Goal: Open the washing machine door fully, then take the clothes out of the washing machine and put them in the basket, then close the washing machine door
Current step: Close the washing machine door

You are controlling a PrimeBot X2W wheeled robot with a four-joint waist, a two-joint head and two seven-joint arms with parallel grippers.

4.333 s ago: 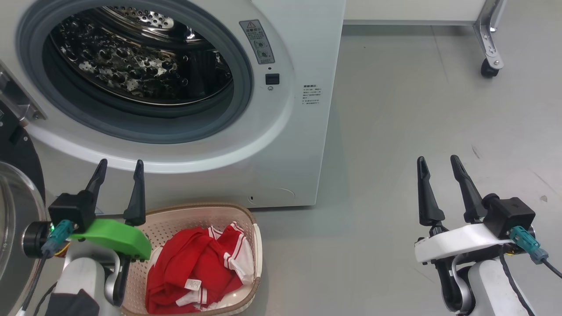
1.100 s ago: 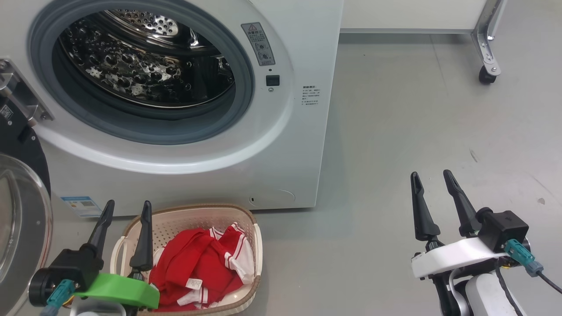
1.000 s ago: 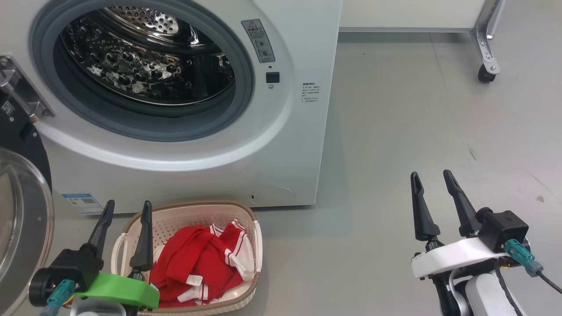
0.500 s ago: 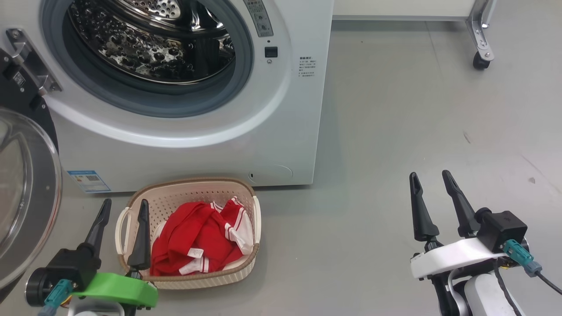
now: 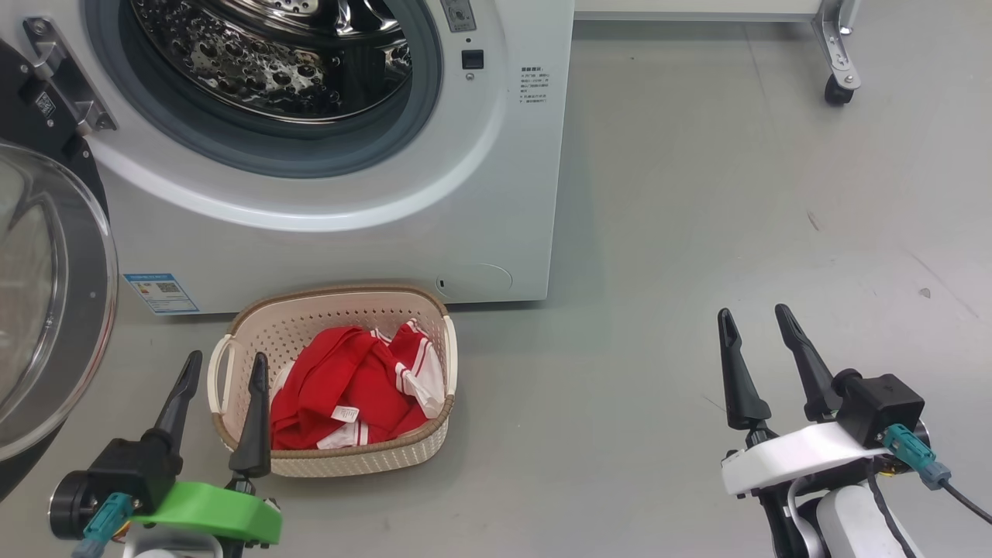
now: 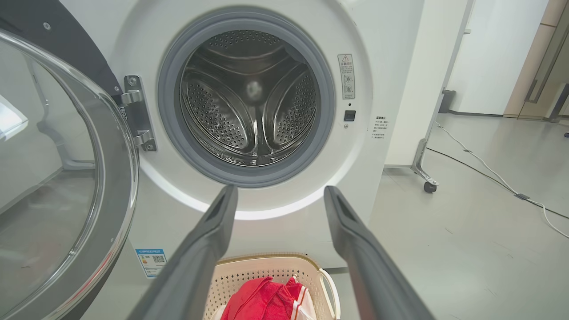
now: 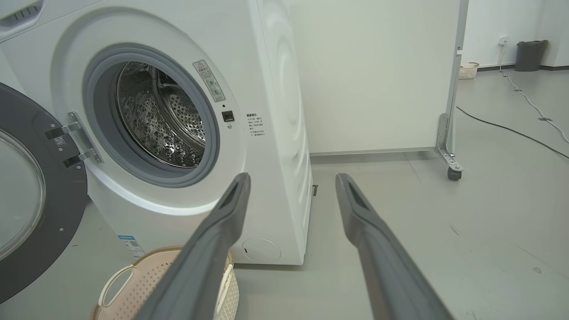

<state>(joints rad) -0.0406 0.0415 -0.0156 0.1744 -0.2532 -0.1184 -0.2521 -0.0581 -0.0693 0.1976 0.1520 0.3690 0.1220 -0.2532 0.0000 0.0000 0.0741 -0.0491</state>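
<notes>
Washing machine (image 5: 496, 194) at far left; drum (image 5: 271, 54) shows bare steel, and the left wrist view finds no red inside it either. The clothes (image 5: 349, 380) lie heaped in the basket (image 5: 364, 461), which sits on the floor (image 5: 659, 271) just in front of the machine's lower panel; unloading looks done (nothing draped over the rim). The washing machine door (image 5: 54, 294) hangs swung wide on its left-side hinge (image 5: 58, 74), glass bowl facing out; closing it is the step in hand, not yet begun. Left gripper (image 5: 226, 358) near left, fingers spread, holding nothing, just beside the basket's left end; right gripper (image 5: 752, 311) near right, likewise spread and empty, well apart from everything. Next move, I judge: left arm reaches round the door's outer face and pushes the rim rightward onto the gasket (image 5: 418, 101) until it catches; mind the basket beneath the swing.
</notes>
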